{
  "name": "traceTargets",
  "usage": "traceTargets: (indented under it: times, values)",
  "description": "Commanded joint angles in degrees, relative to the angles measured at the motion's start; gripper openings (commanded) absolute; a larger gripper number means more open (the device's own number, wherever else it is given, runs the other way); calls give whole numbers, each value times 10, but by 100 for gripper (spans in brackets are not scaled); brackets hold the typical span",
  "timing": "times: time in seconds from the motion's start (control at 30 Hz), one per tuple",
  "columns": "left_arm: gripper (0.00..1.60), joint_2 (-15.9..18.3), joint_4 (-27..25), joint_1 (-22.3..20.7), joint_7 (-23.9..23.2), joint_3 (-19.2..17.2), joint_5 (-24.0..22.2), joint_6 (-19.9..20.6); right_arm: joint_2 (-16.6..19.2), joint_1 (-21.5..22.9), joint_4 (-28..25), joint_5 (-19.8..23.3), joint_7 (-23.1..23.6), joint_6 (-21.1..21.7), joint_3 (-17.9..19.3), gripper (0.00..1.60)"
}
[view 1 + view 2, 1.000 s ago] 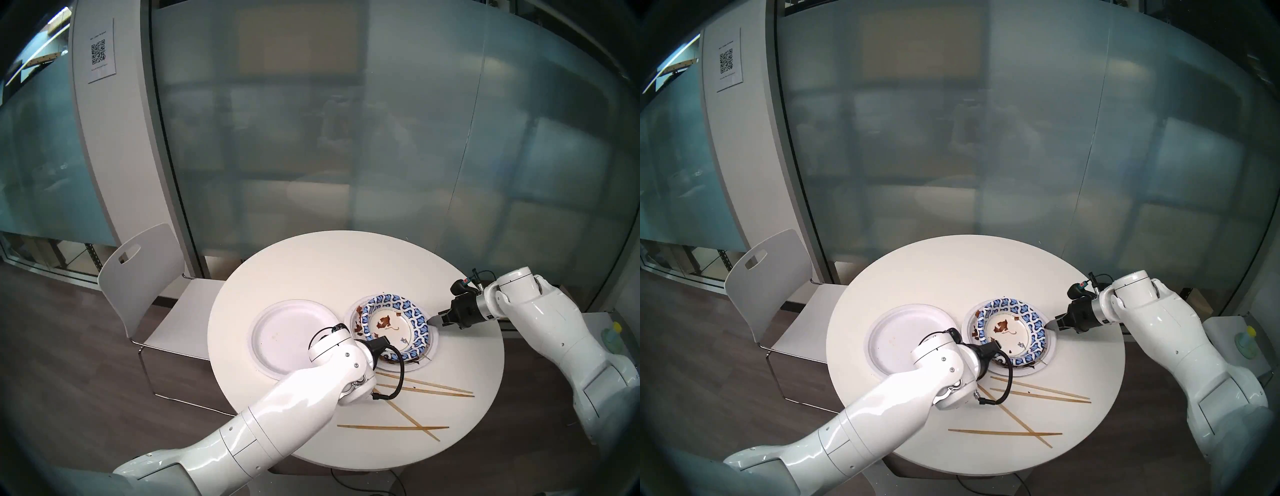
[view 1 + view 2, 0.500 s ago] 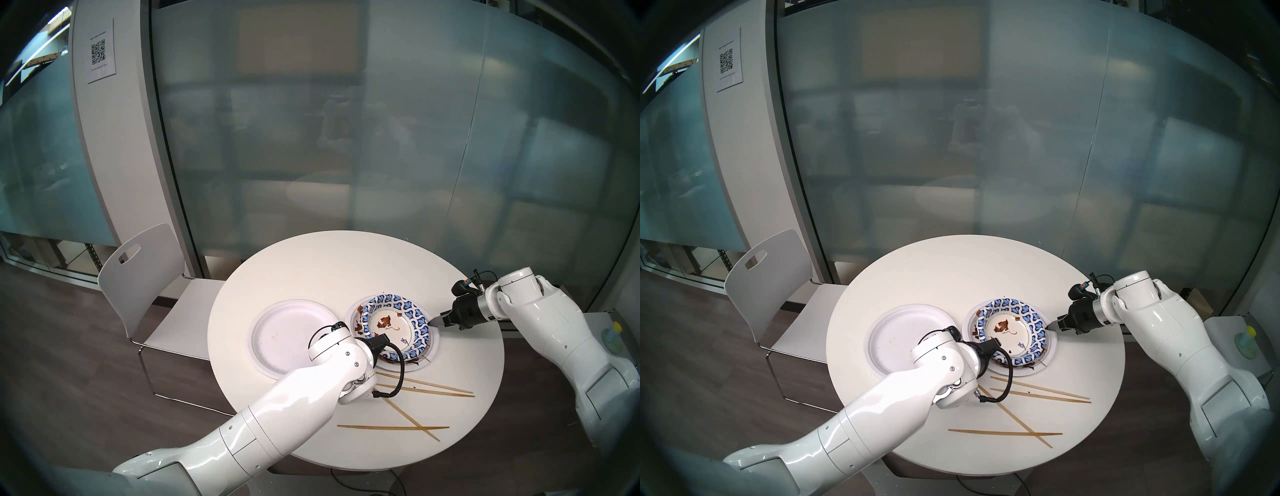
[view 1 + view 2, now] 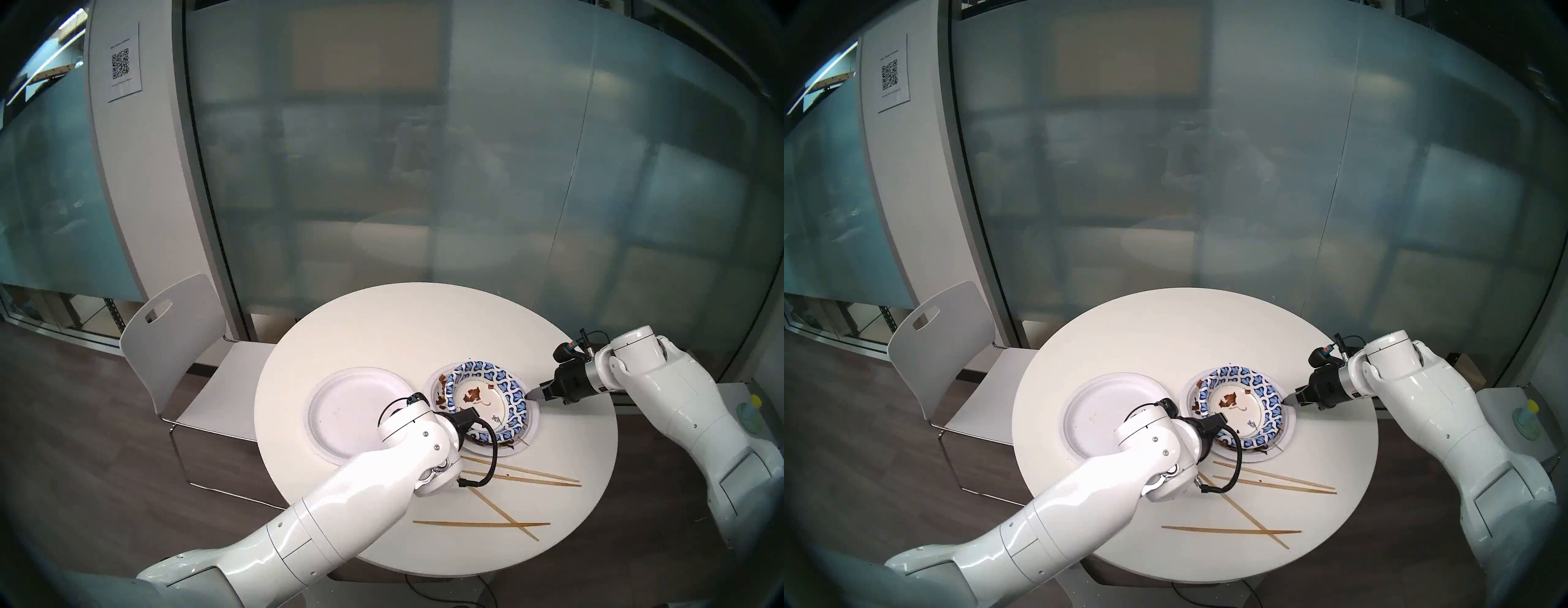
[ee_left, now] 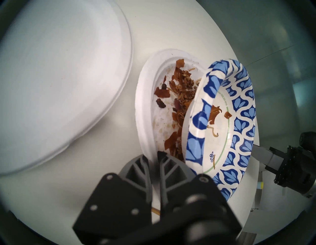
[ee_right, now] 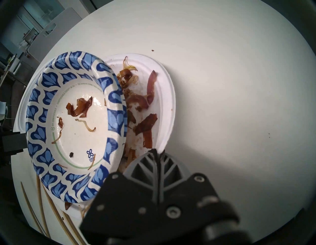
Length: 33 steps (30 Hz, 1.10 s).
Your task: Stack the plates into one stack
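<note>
**Paper rims pinched from both sides**

Far left on the table [image 3: 382,322]: an empty plain white plate [image 3: 352,407], flat, untouched, just beside the pile. Next, the left gripper [image 4: 154,154], narrowed to a pinch on the near-left rim of the soiled white plate [image 4: 145,95]; looks clamped on that lip, with barely a slit between the jaws. Centre: the blue-patterned plate [image 3: 488,399], riding tilted on food scraps [image 4: 177,89] inside the soiled one, not nested flush; whether one patterned plate or two, impossible to tell. Then the right gripper [image 5: 158,151], likewise closed hard on the opposite rim of the same white plate. Nearest the robot, chopsticks [image 3: 522,475], lying loose in front of the pile.

Handling, as a judgement: light, flimsy paper, likely to bow in the middle under a two-sided lift, and greasy where the scraps lie. Best taken at the stiffer rolled lip, as now, with both sides level and low; any tilt probably sends the patterned plate sliding off. Destination presumably the empty plate at left.
</note>
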Motion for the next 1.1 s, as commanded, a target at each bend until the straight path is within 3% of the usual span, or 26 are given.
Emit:
traceTargets:
  times: [0.0, 0.37, 1.07]
  values:
    - [0, -6, -33, -7, 3, -2, -4, 3, 5, -1, -33, 6, -3, 5, 9, 0]
    - [0, 0, -39, -8, 1, 0, -8, 2, 15, -14, -67, 8, -12, 19, 23, 0]
    - [0, 48, -121, 8, 10, -21, -33, 13, 17, -20, -140, 5, -27, 53, 32, 0]
